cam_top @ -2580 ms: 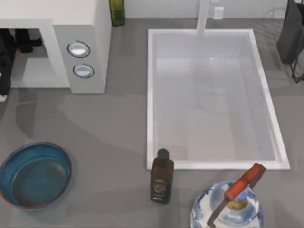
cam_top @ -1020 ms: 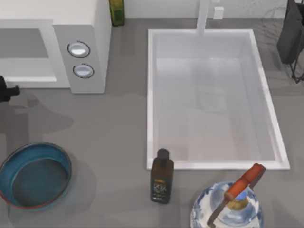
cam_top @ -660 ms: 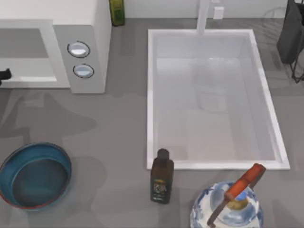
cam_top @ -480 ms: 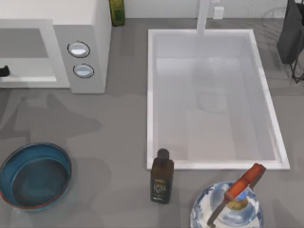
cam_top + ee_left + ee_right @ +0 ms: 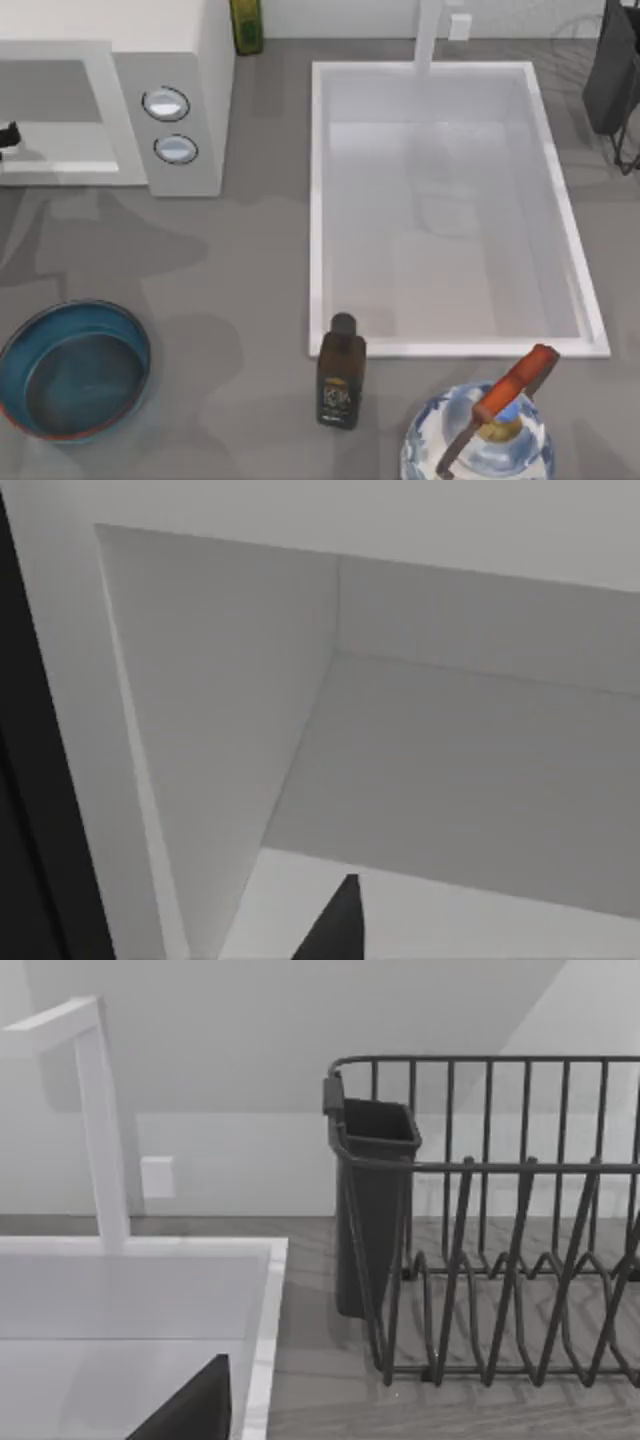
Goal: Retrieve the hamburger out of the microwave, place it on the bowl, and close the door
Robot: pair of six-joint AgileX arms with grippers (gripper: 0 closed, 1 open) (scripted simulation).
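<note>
The white microwave (image 5: pixel 170 120) stands at the back left with its cavity (image 5: pixel 55 110) open to the front. The door is out of view past the left edge. My left gripper (image 5: pixel 8 135) shows as a small dark tip at the cavity's mouth. In the left wrist view one dark fingertip (image 5: pixel 335 930) points into the bare white cavity (image 5: pixel 450 770). The hamburger is out of view. The blue bowl (image 5: pixel 30 345) sits at the front left with nothing in it. My right arm is parked at the right, and one dark fingertip (image 5: pixel 190 1415) shows over the sink's corner.
A wide white sink (image 5: pixel 318 200) with a faucet (image 5: pixel 428 35) takes up the middle and right. A dark bottle (image 5: pixel 340 375) and a blue-and-white teapot with a red handle (image 5: pixel 480 430) stand at the front. A green bottle (image 5: pixel 246 25) is to the right of the microwave. A dark dish rack (image 5: pixel 500 1220) stands at the back right.
My left arm drew out of the cavity to the left, then its tip crept from the counter in front of the microwave back up to the cavity's mouth. The bowl stayed put.
</note>
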